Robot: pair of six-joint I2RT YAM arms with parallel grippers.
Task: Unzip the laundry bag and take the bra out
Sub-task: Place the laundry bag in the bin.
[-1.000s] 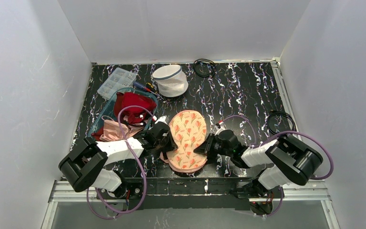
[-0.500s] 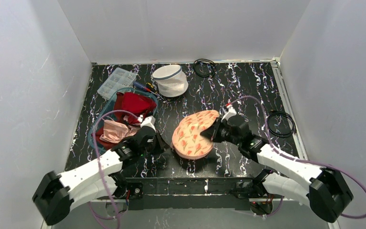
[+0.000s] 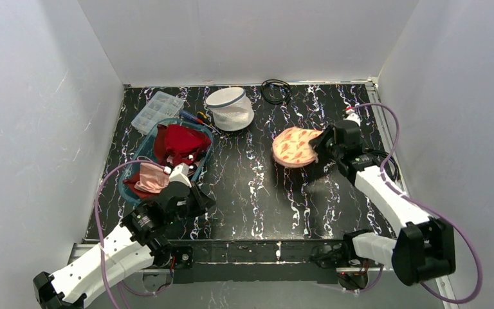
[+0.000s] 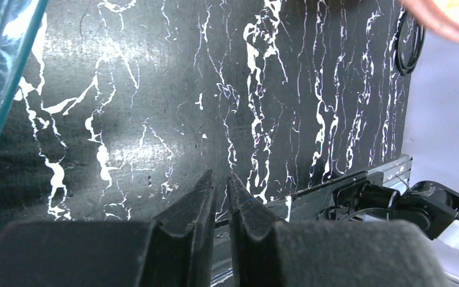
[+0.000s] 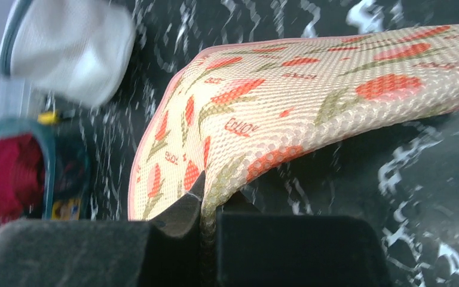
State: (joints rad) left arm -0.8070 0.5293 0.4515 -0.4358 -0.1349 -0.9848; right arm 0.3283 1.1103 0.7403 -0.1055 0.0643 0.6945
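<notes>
Right fingertips (image 5: pixel 182 206): pressed together on the right edge of a floral mesh pouch (image 5: pixel 311 89), fabric pinched between them.
Right gripper (image 3: pixel 321 147): on the right half of the table (image 3: pixel 257 193), arm stretched forward, pointing left.
Floral mesh pouch (image 3: pixel 294 147): cream with red flowers and pink trim; bowed and lifted off the table top, with its shadow underneath.
Left fingertips (image 4: pixel 206 194): parted by a narrow slit, nothing between them.
Left gripper (image 3: pixel 199 199): low over bare table (image 4: pixel 155 89) at the near left, just beside the near end of a teal bin (image 3: pixel 143 145); bin wall at the left edge of the wrist view (image 4: pixel 0 78).
Laundry bag (image 3: pixel 230 108): white mesh drum with blue-grey trim around the rim, at the far centre of the table, well apart from both grippers; cannot tell whether zipped. Blurred at the upper left of the right wrist view (image 5: pixel 66 51).
Teal bin contents: red garment (image 3: pixel 181 143) at the far end, pink garment (image 3: pixel 151 177) at the near end.
Clear compartment box (image 3: pixel 157 111): far left, beyond the bin.
Black cable coil (image 3: pixel 275 90): far edge, right of the laundry bag.
Second cable coil (image 3: pixel 376 164): right edge, partly behind the right arm.
</notes>
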